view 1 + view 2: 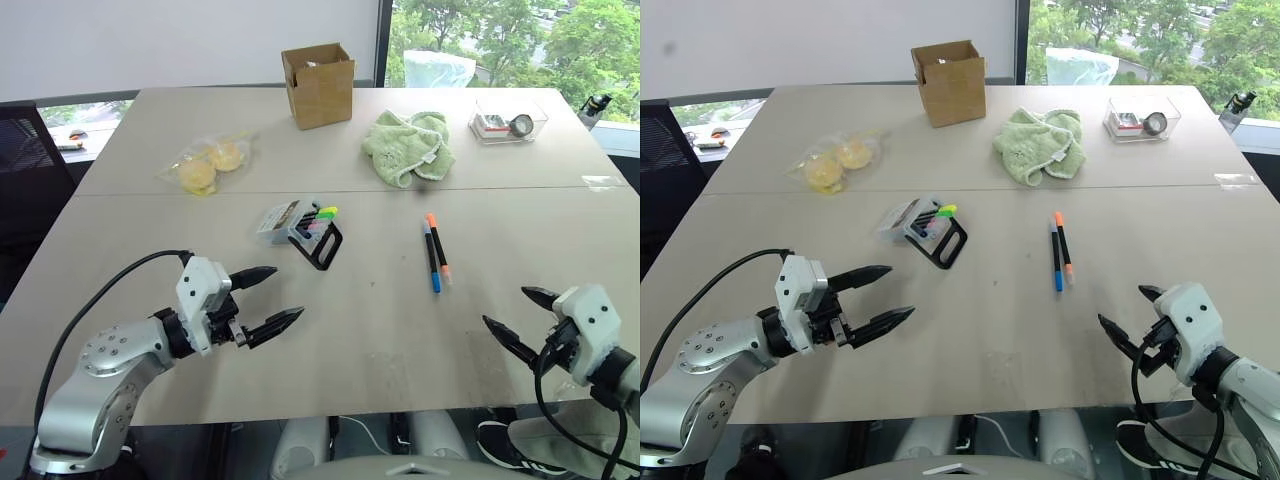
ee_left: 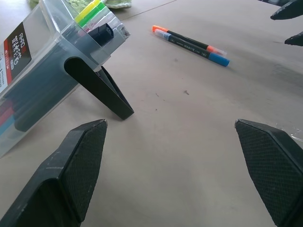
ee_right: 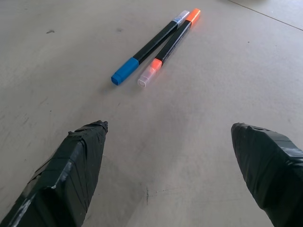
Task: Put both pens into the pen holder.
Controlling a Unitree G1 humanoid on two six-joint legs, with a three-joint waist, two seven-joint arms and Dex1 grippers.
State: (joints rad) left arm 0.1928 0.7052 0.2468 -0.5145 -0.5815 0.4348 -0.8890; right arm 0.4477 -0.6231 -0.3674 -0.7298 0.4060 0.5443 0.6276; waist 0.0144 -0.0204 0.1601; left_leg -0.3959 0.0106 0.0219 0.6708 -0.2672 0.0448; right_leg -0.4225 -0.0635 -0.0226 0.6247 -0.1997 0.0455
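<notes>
Two pens [image 1: 434, 252] lie side by side, touching, out on the bare table [image 1: 380, 320], not yet in the pen holder [image 1: 298, 228]. They sit ahead of the right gripper [image 1: 512, 318] and a bit toward the middle, long axes running roughly away from the robot, so I'd say the right arm is the nearer one for the grab. Its fingers are spread wide and holding nothing. Same for the left gripper [image 1: 270, 297], spread and bare, sitting closer to the holder, which lies tipped on its black frame loop with highlighters poking out. Pens look slim with dark barrels, one with orange ends, one with a blue tip.
</notes>
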